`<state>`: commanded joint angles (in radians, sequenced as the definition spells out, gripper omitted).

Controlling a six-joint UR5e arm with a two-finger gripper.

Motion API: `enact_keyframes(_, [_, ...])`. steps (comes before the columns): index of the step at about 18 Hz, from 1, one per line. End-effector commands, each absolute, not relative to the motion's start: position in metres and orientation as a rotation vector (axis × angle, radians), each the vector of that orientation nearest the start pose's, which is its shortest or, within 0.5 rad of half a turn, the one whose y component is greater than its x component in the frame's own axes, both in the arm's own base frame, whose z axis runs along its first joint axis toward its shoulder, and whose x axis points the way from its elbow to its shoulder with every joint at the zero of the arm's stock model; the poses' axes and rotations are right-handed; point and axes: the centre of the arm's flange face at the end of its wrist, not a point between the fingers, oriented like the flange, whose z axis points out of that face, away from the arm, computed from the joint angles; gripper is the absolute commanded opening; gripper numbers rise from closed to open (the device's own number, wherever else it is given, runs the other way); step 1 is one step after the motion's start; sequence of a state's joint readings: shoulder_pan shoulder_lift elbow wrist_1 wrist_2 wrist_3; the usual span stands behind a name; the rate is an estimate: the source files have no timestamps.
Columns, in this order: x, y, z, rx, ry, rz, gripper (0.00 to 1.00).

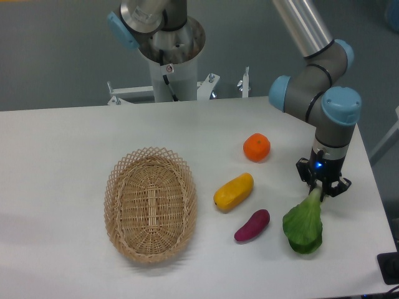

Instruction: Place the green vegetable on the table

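Table (56, 156) first since it fills most of the shot — big white matte top, with the robot's base column standing behind its far edge. Next biggest is the arm (324, 87), silver tubes with light blue joint caps, reaching in from the top right and pointing straight down over the right side of the table.

Then the wicker basket (150, 204), oval, sitting left of centre with nothing inside that I can see.

Green vegetable (303, 225) comes after that: broad dark green leaf hanging low, pale stalk pointing up into the gripper (322, 188). The black fingers are pinched on the top of that stalk, so it's grasping the veg by the thin end. The leaf end is down at the tabletop near the front right area, but I honestly can't tell if it's actually touching the surface or hanging just above it.

Smaller stuff — a yellow fruit (234, 191) lies at an angle just right of the basket, apart from it. An orange (257, 147) sits further back, near the yellow one but not touching. Smallest is the purple eggplant-looking piece (252, 225), lying between the yellow fruit and the green leaf, close to the leaf but with a gap showing.
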<state>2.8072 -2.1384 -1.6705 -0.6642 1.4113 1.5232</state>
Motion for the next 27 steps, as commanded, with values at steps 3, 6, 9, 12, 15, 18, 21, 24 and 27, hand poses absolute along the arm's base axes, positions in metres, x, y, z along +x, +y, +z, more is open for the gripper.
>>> enact_keyframes(3, [-0.571, 0.356, 0.205, -2.892, 0.444, 0.296, 1.0])
enact_keyframes(6, [-0.569, 0.357, 0.212, -2.894, 0.377, 0.302, 1.0])
enact_keyframes(9, [-0.57, 0.36, 0.231, -2.883, 0.339, 0.342, 1.0])
enact_keyframes(12, [-0.576, 0.363, 0.276, -2.85, 0.34, 0.449, 1.0])
enact_keyframes(15, [-0.578, 0.362, 0.323, -2.826, 0.343, 0.551, 1.0])
enact_keyframes(18, [-0.571, 0.35, 0.358, -2.862, 0.339, 0.581, 1.0])
enact_keyframes(21, [-0.57, 0.336, 0.389, -2.886, 0.334, 0.555, 1.0])
enact_keyframes(24, [-0.574, 0.319, 0.416, -2.921, 0.391, 0.475, 1.0])
enact_keyframes(27, [-0.587, 0.286, 0.437, -2.96, 0.518, 0.405, 1.0])
